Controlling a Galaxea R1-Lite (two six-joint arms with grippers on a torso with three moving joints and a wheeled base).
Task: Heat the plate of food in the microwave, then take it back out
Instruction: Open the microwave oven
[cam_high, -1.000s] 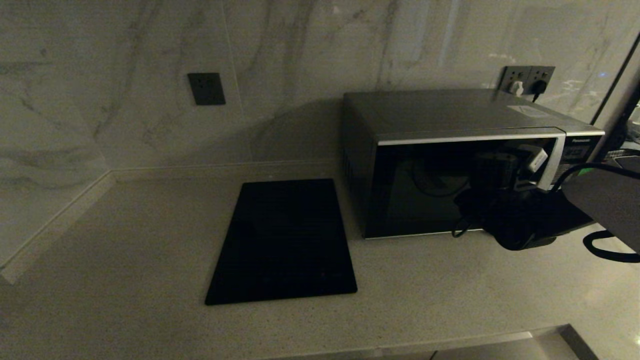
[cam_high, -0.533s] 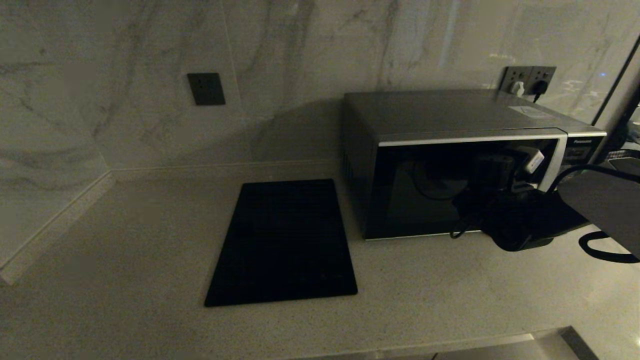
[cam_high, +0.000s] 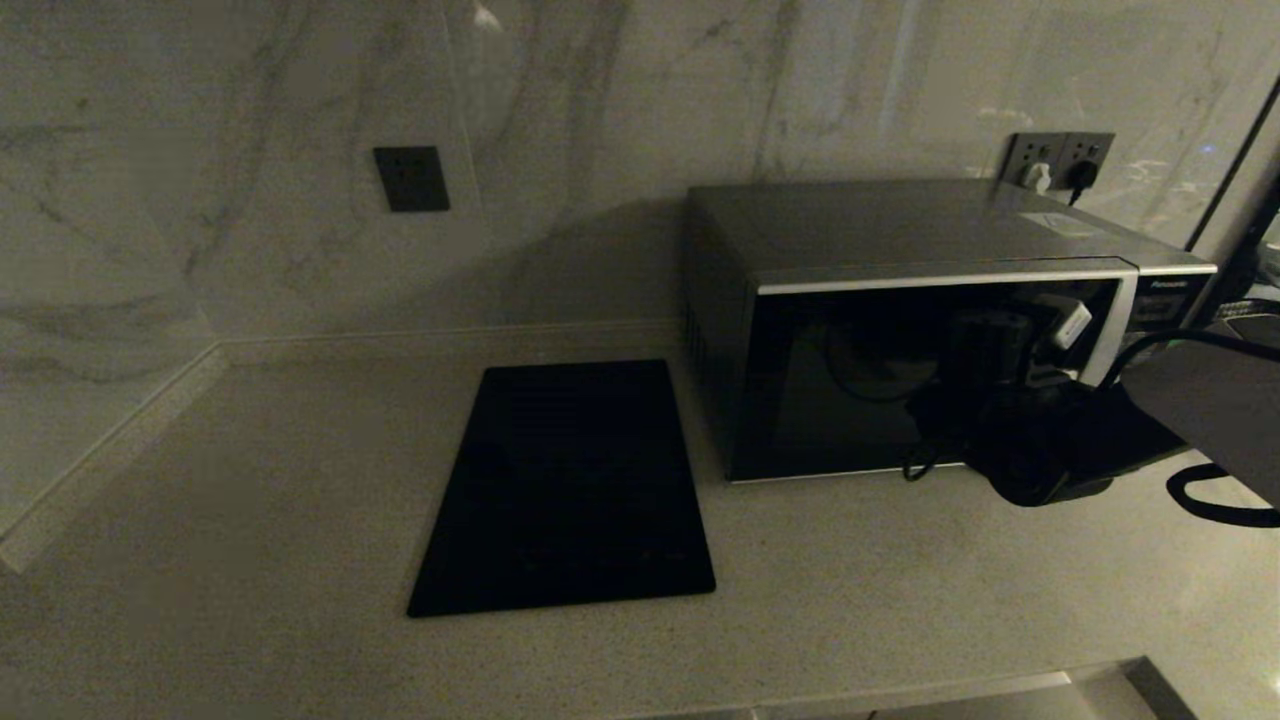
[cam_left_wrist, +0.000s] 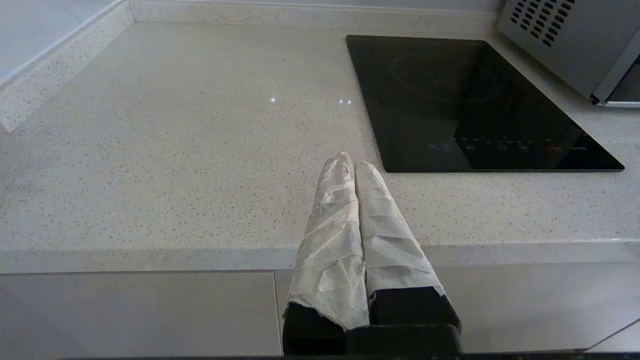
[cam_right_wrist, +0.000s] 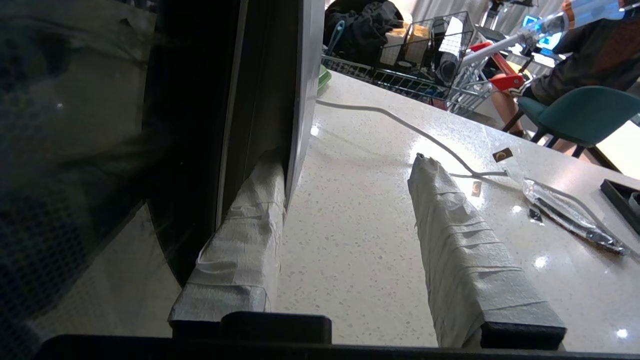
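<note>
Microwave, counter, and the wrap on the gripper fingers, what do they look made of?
Microwave: likely brushed metal casing, dull sheen; dark glossy glass door.
Counter: speckled polished stone or composite, showing glints.
Left gripper fingers: wrapped in white, wrinkled tape or cloth, matte.
</note>
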